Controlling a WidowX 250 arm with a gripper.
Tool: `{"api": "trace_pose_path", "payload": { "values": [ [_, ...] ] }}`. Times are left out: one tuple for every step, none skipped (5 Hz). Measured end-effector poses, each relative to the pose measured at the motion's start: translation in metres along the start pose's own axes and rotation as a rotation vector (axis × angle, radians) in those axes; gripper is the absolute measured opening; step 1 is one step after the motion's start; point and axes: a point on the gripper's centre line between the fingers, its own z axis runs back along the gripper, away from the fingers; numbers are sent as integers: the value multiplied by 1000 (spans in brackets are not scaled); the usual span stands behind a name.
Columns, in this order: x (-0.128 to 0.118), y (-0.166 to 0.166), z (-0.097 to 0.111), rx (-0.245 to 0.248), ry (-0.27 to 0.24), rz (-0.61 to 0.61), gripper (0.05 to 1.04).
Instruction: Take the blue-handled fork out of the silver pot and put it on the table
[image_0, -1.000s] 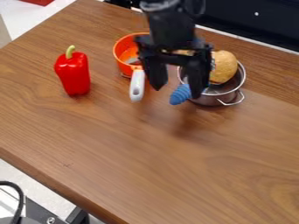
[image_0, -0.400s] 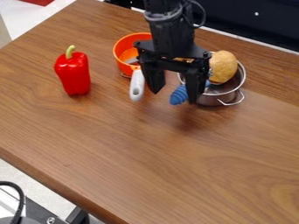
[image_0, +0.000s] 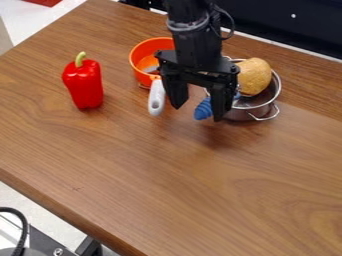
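The gripper (image_0: 198, 113) hung over the table (image_0: 153, 185), its fingers wide apart and closed on nothing; a blue ridged object (image_0: 203, 110) showed between them, near the right-hand finger in view; just beyond, a tan bread-like item (image_0: 254, 76) sat in a metal pot (image_0: 246, 114); an orange pan (image_0: 137, 70) with a white handle (image_0: 156, 98) stood beside the gripper; a red pepper (image_0: 84, 86) stood farther left.
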Motion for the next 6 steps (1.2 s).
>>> {"api": "trace_pose_path", "payload": {
  "values": [
    [1,-2,-7,-21,9,5,999],
    [3,0,-9,-12,-9,25,972],
    [3,1,-10,-9,-16,30,716],
    [0,4,-10,-2,7,30,435],
    [-1,6,-5,-14,29,43,357],
    [0,8,-3,-31,26,51,357]
  ]
}}
